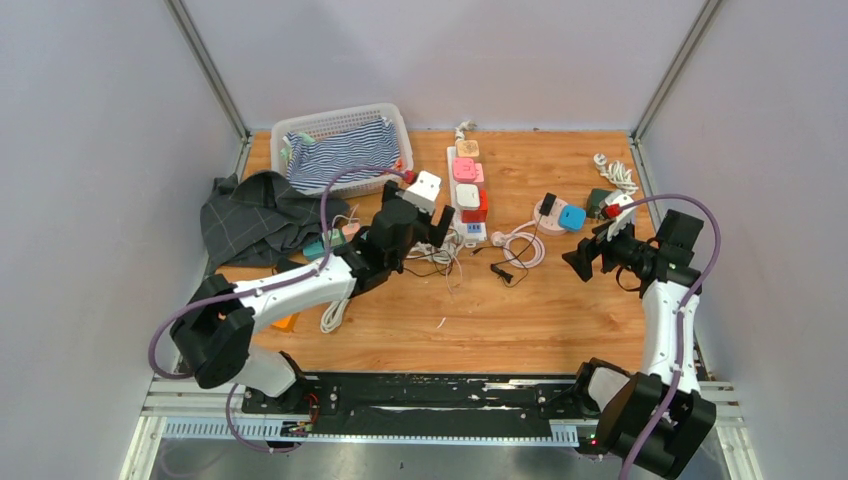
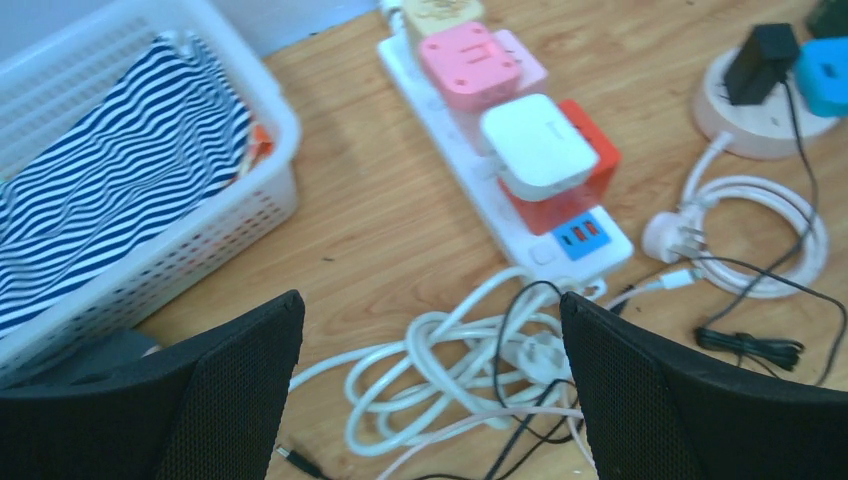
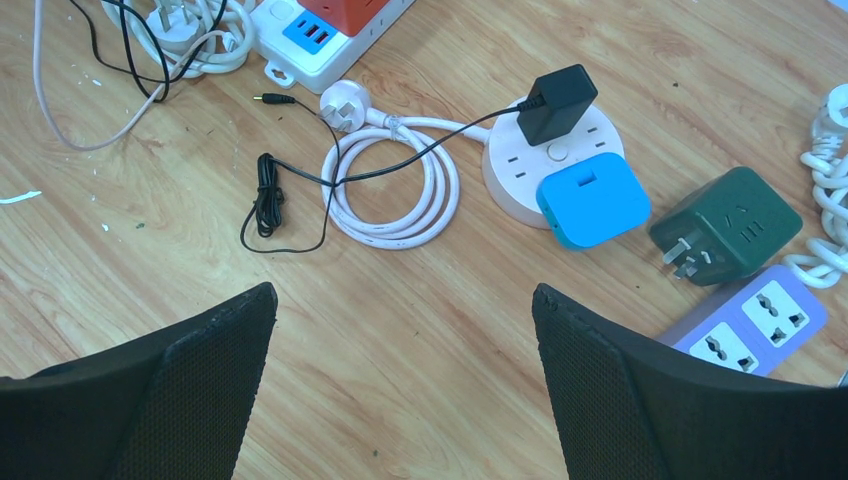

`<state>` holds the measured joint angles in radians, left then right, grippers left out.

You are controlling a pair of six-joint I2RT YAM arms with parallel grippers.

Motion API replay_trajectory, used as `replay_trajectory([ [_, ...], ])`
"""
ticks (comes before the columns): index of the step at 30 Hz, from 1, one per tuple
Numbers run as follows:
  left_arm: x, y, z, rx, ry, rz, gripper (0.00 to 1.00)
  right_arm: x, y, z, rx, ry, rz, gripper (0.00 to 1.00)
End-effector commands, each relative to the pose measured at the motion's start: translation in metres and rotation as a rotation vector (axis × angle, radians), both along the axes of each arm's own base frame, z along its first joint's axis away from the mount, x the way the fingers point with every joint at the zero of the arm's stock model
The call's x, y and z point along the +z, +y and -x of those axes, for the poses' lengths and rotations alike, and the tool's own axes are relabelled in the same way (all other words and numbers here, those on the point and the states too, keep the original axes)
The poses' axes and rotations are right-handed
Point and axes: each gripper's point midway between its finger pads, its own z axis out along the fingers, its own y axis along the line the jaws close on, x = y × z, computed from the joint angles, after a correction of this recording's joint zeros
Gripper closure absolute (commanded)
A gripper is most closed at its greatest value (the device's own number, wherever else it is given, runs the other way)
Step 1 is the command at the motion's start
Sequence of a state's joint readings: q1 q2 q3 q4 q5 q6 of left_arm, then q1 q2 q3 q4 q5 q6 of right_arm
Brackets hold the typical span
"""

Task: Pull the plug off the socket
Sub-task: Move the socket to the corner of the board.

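my left gripper (image 2: 430, 400) hung with its black mesh-padded fingers (image 2: 230, 390) wide apart and nothing between them, well above a tangle of white cable (image 2: 440, 370) at the near end of the long white power strip (image 2: 548, 255). the right gripper (image 3: 405, 400) was likewise spread and empty, above bare wood just short of the round cream socket hub (image 3: 510, 185)

as i judged it, nothing was done yet: every plug i saw in a socket sat fully in, no finger touched one, and the whole pull was left to do. which plug was meant i could not tell; the white cube charger (image 2: 540, 145) on the strip lay nearest the left fingers

counting on the strip: one wood-coloured adapter (image 2: 440, 10), two pink adapters (image 2: 470, 65), the white cube, and one red-orange block (image 2: 590, 170) pressed against it, five in all. on the hub: one black adapter (image 3: 555, 100) and one blue square adapter (image 3: 593, 200), two. loose on the wooden table (image 3: 400, 330): one dark green adapter (image 3: 725, 225) with bare prongs, one lilac two-outlet strip (image 3: 750, 320), one coiled white lead (image 3: 400, 215), one thin black wire (image 3: 265, 205). further out, one white plastic basket (image 2: 230, 210) held striped cloth (image 2: 120, 170)
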<state>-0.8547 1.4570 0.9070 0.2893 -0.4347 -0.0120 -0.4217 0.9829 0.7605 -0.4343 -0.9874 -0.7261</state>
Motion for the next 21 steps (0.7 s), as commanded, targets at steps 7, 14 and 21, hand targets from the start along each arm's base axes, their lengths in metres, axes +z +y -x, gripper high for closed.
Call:
replay_trajectory([
  [7, 0.005, 0.1, -0.022, 0.276, 0.078, 0.116, 0.0, 0.003, -0.007, 0.0, -0.018, -0.002, -0.004, 0.02],
  [14, -0.006, 0.132, -0.023, 0.36, 0.097, 0.14, 0.02, 0.007, -0.004, 0.002, -0.007, -0.018, -0.008, 0.02],
  [21, -0.009, 0.091, -0.007, 0.048, 0.142, 0.109, 0.05, 0.016, 0.006, 0.007, 0.032, -0.042, -0.035, 0.02],
])
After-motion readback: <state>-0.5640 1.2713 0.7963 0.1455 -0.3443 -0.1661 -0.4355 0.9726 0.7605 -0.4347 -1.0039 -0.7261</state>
